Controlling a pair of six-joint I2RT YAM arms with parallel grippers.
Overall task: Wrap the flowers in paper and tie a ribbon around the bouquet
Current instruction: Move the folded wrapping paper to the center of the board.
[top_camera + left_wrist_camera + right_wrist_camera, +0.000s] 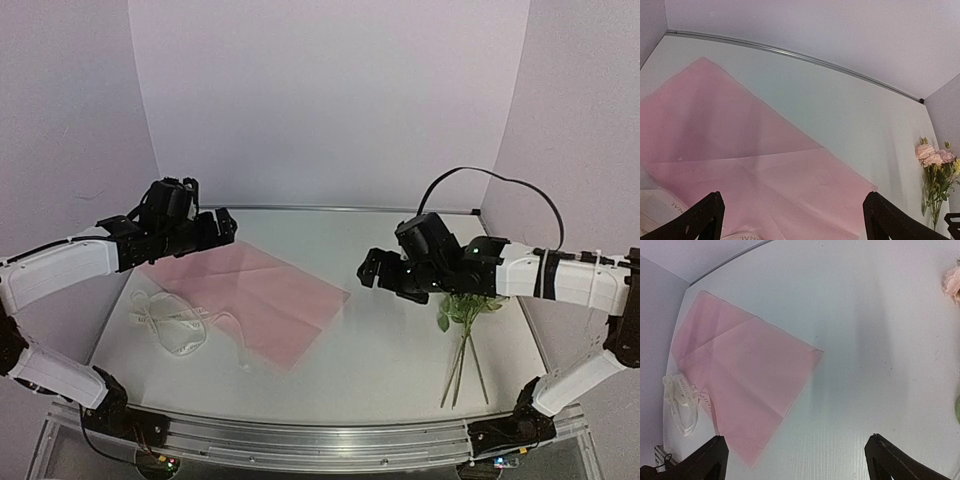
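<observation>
So, both claws are spread wide right now and neither has hold of anything. The left claw (222, 226) hangs above the far left corner of the pink paper (262, 300), which lies flat on the table (400, 345) with a few fold creases across it. The right claw (368, 268) hovers over bare table, between the paper's right corner and the flowers (463, 310).

The flowers lie on the right side, well apart from the paper, with their thin stems pointing toward the near edge. From the top view the blooms are mostly tucked under the right arm, but the left wrist camera catches pale pink ones and a bit of yellow.

The ribbon (168, 322) is a loose white tangle on the left, up against the paper's near-left edge. Small printed lettering shows along it, too small to read.
</observation>
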